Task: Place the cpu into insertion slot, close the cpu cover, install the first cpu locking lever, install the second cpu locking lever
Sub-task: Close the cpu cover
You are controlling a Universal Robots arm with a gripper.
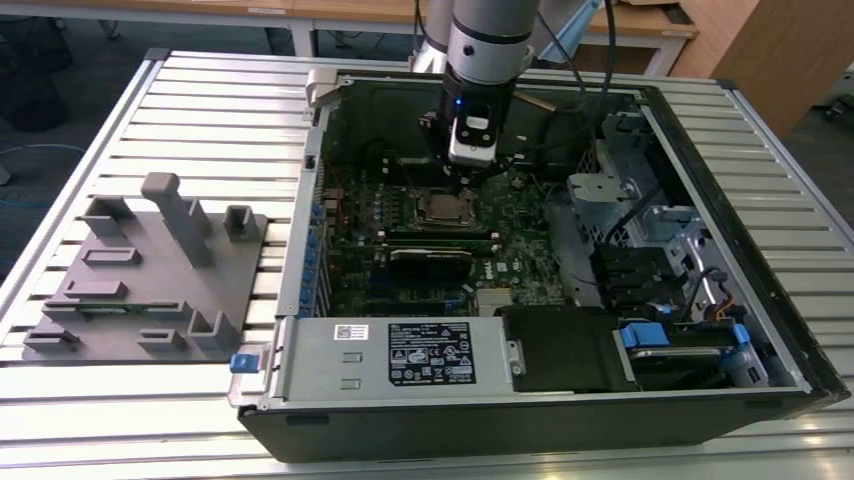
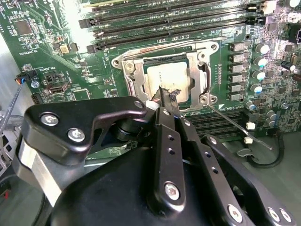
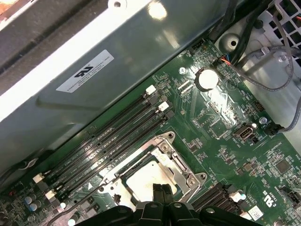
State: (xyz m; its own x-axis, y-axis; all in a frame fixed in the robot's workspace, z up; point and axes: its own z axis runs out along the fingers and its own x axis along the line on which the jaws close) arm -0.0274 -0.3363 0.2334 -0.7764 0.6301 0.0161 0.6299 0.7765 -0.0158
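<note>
**Black gripper [image 2: 164, 94] low over small flat silver-grey square cpu [image 2: 167, 77]**

Cpu sat in the insertion slot [image 2: 157, 60], a small dark square socket w/ silvery rim on the green motherboard [image 2: 56, 70]. Cpu cover [image 2: 133, 75], a thin silvery metal frame plate w/ cut-out centre, lay down around the chip and looked flat. The chip's metal top showed through the cut-out in both wrist views.

Fingers [image 2: 163, 104] were pressed together, w/ nothing visible between them. Their narrow black tips came to a point over the cpu's edge. Couldn't tell whether they touched the chip.

A thin silvery rod, apparently a locking lever [image 2: 237, 126], ran from the socket's corner out across the board at an angle, not tucked in alongside the frame. Long black memory slots [image 2: 164, 23] lay just beside the socket, parallel to one of its sides.

In the exterior view the arm came down from above into the open black pc case [image 1: 534, 425], which lay on its side on the slatted metal worktop [image 1: 200, 100]. Gripper hung just above the socket, approx mid-board. A grey moulded plastic fixture [image 1: 147, 290] w/ upright posts sat on the worktop, well apart from the case, on the exterior view's left.
</note>
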